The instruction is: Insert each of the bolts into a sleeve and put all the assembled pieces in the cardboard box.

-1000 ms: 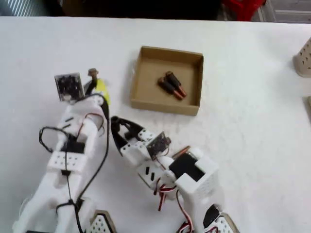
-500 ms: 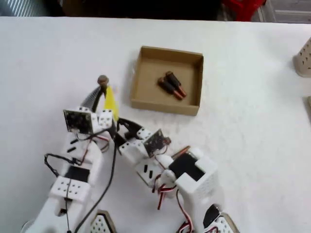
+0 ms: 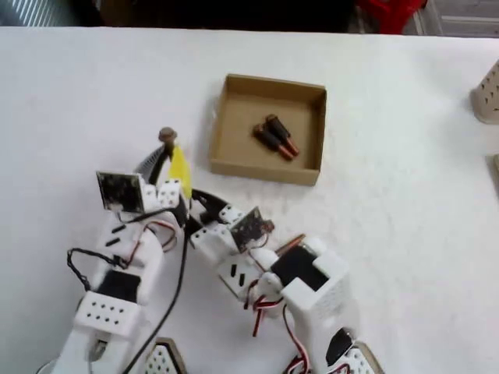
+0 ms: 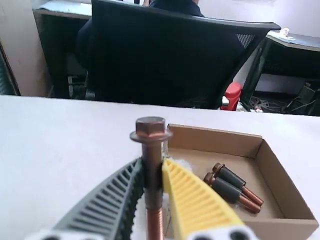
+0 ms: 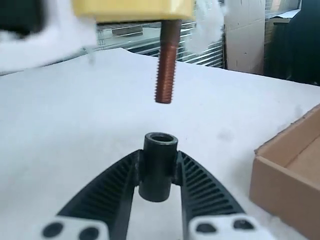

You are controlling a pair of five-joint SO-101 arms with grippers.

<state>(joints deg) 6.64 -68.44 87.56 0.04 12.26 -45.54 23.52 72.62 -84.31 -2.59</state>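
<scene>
bolt (image 4: 150,131) upright, hex head up, threaded end down, shank clamped between the grey and yellow fingers of the left end effector (image 4: 152,164). in the right wrist view its thread tip hangs straight above the open bore of the sleeve (image 5: 158,167), a gap between them, not yet entered. sleeve stands upright, pinched at its sides by the black fingers of the right end effector (image 5: 159,158); cannot tell whether its base touches the tabletop (image 3: 405,117). cardboard box (image 3: 269,84) sits open on the tabletop just beyond both end effectors and off to one side of the bolt; inside lie two assembled pieces (image 3: 274,137), side by side and touching, copper ends pointing the same way. left arm reaches forward with its wrist raised, the right arm low and angled in under it, so the two meet tip over tip. high view: the left wrist covers the right fingertips and the sleeve. left wrist view: lower bolt thread cut off at the frame edge.
</scene>
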